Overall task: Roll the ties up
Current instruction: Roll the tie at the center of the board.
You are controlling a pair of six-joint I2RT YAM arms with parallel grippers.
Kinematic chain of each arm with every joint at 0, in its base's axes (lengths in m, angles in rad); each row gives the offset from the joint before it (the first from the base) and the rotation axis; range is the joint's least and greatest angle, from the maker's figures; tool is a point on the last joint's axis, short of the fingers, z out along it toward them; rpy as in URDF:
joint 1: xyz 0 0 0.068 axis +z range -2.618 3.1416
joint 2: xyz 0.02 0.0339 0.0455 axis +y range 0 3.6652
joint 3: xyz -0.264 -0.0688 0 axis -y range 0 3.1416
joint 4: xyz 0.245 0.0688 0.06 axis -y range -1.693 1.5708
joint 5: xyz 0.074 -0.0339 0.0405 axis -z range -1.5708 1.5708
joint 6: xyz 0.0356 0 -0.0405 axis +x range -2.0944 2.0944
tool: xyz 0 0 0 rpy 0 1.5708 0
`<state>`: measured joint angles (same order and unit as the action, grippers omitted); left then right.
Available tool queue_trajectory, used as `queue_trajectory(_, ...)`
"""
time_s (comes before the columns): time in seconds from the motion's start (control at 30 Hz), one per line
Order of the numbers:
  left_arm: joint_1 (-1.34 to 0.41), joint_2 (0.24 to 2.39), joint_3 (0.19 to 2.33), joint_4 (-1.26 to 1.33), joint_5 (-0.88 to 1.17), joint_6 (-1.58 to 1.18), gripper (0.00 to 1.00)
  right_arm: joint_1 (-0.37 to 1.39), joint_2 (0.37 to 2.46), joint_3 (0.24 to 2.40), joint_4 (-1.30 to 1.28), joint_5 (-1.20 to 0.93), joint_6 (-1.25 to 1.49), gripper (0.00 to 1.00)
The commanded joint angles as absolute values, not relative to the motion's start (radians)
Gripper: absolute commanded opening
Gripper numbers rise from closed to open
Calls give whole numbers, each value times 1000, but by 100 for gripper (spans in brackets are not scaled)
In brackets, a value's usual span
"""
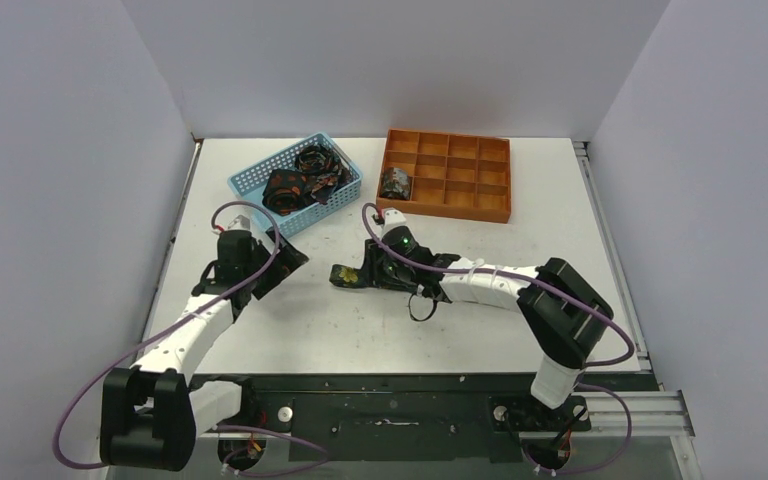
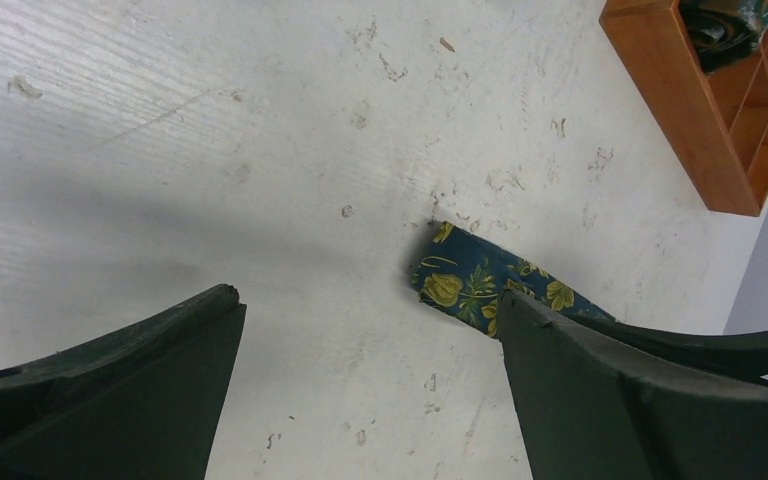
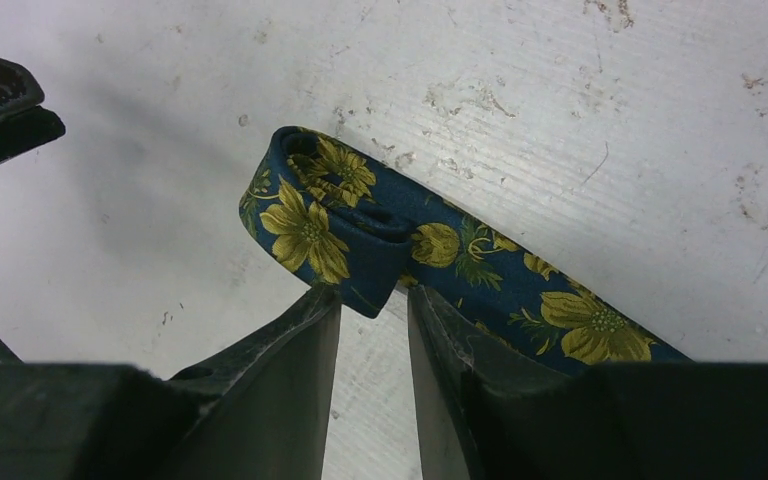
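Note:
A navy tie (image 1: 348,275) with yellow flowers lies on the table, its end folded over into a loose first turn (image 3: 325,205). My right gripper (image 3: 373,297) sits right at that fold, jaws a narrow gap apart, with the pointed tip of the tie at the fingertips and bare table showing between the fingers. My left gripper (image 2: 367,298) stands wide open to the left of the tie (image 2: 465,280), holding nothing. One rolled tie (image 1: 396,182) rests in the orange tray. Several loose ties (image 1: 300,180) fill the blue basket.
The light-blue mesh basket (image 1: 250,182) stands at the back left. The orange compartment tray (image 1: 460,210) stands at the back centre, also seen in the left wrist view as the tray (image 2: 680,110). White walls close in three sides. A black cable loops beside the right arm (image 1: 422,305).

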<state>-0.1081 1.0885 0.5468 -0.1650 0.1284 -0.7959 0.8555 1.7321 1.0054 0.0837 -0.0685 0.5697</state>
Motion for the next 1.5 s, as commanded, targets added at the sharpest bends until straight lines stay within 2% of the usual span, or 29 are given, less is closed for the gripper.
queue_trajectory(0.0, -105, 1125, 624, -175, 179, -725, 97, 842, 1737, 991, 186, -38, 589, 32)
queue_trajectory(0.17, -149, 1120, 624, -118, 222, -702, 98, 831, 1772, 983, 207, -41, 595, 32)
queue_trajectory(0.43, -167, 1226, 694, -137, 280, -668, 100, 810, 1805, 955, 224, -42, 604, 31)
queue_trajectory(0.5, -179, 1250, 710, -129, 292, -651, 94, 802, 1806, 945, 229, -43, 607, 31)
queue_trajectory(0.8, -209, 1436, 732, -15, 484, -624, 85, 770, 1821, 907, 255, -52, 615, 30)
queue_trajectory(1.0, -195, 1415, 769, -71, 424, -610, 84, 773, 1723, 859, 294, -55, 620, 33)
queue_trajectory(1.13, -180, 1379, 760, -55, 368, -649, 84, 810, 1674, 906, 239, -62, 583, 35)
queue_trajectory(1.47, -179, 1422, 741, 30, 426, -694, 83, 874, 1755, 1018, 159, -76, 552, 37)
